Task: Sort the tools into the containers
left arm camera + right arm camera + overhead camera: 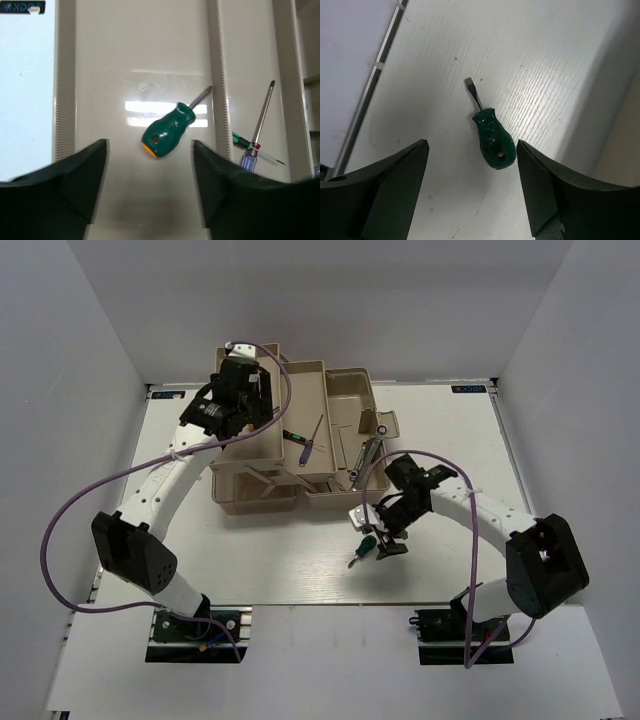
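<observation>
1. Hovering low, the right gripper has its jaws apart and empty. A stubby green screwdriver lies on the table beneath it, handle nearer one finger.
2. Risk: that finger meets the rounded handle first, and the tool rolls or skids out of the pinch.
3. Risk: the toolbox wall sits just beside, so an outer finger could clip it on descent.
4. Over the left tray, the left gripper has jaws apart, holding nothing. A second stubby screwdriver lies free on the tray floor, tip at the ribbed wall.
5. Risk: a sideways exit catches that wall and jolts the thin blue-handled screwdriver next door.
</observation>
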Controlling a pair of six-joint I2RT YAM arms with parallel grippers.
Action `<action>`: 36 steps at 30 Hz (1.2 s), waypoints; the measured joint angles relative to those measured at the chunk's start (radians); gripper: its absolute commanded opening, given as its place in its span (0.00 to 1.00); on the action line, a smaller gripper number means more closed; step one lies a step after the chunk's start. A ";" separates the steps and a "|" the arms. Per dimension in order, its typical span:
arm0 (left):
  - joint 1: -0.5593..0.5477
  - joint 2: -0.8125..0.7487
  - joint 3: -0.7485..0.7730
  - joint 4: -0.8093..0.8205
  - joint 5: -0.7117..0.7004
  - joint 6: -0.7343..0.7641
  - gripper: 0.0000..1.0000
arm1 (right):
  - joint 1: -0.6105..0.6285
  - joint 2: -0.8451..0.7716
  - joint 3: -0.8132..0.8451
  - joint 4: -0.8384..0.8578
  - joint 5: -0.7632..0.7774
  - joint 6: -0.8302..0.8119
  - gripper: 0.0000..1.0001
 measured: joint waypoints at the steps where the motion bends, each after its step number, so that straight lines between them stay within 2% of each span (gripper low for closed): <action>1: 0.002 -0.001 0.011 -0.003 0.005 0.000 0.85 | 0.012 0.000 -0.020 0.042 0.019 0.022 0.77; 6: 0.014 -0.053 0.025 -0.047 0.002 -0.006 0.88 | 0.090 0.017 -0.086 0.208 0.114 0.096 0.74; 10: 0.052 -0.165 0.003 -0.123 -0.042 -0.060 0.93 | 0.129 0.066 -0.108 0.326 0.194 0.129 0.73; 13: 0.118 -0.294 -0.114 -0.170 -0.061 -0.124 0.94 | 0.144 0.101 -0.126 0.394 0.257 0.129 0.63; 14: 0.143 -0.337 -0.172 -0.179 -0.061 -0.151 0.94 | 0.146 0.109 -0.130 0.409 0.274 0.123 0.59; 15: 0.171 -0.375 -0.225 -0.201 -0.059 -0.176 0.94 | 0.146 0.117 -0.134 0.415 0.278 0.121 0.49; 17: 0.214 -0.421 -0.306 -0.231 -0.045 -0.223 0.95 | 0.149 0.117 -0.134 0.425 0.293 0.105 0.38; 18: 0.233 -0.434 -0.339 -0.241 -0.034 -0.248 0.97 | 0.149 0.117 -0.135 0.429 0.296 0.095 0.25; 20: 0.276 -0.457 -0.406 -0.228 0.008 -0.299 0.98 | 0.150 0.109 -0.142 0.430 0.298 0.080 0.13; 21: 0.294 -0.469 -0.433 -0.211 0.032 -0.323 0.98 | 0.148 0.101 -0.144 0.421 0.302 0.071 0.00; 24: 0.355 -0.509 -0.500 -0.146 0.120 -0.377 0.99 | 0.136 0.080 -0.121 0.266 0.270 0.060 0.00; 26: 0.398 -0.523 -0.540 -0.106 0.183 -0.402 0.99 | 0.124 0.059 -0.043 0.114 0.208 0.058 0.00; 28: 0.441 -0.525 -0.573 -0.066 0.247 -0.421 0.99 | 0.113 0.043 0.115 -0.033 0.109 0.069 0.00; 30: 0.484 -0.510 -0.599 -0.023 0.321 -0.435 0.99 | 0.111 0.040 0.329 -0.106 0.024 0.172 0.00; 33: 0.522 -0.469 -0.617 0.030 0.404 -0.447 0.99 | 0.111 0.038 0.567 -0.033 -0.028 0.423 0.00; 36: 0.541 -0.421 -0.632 0.070 0.460 -0.459 0.99 | 0.121 0.067 0.704 0.103 -0.017 0.661 0.00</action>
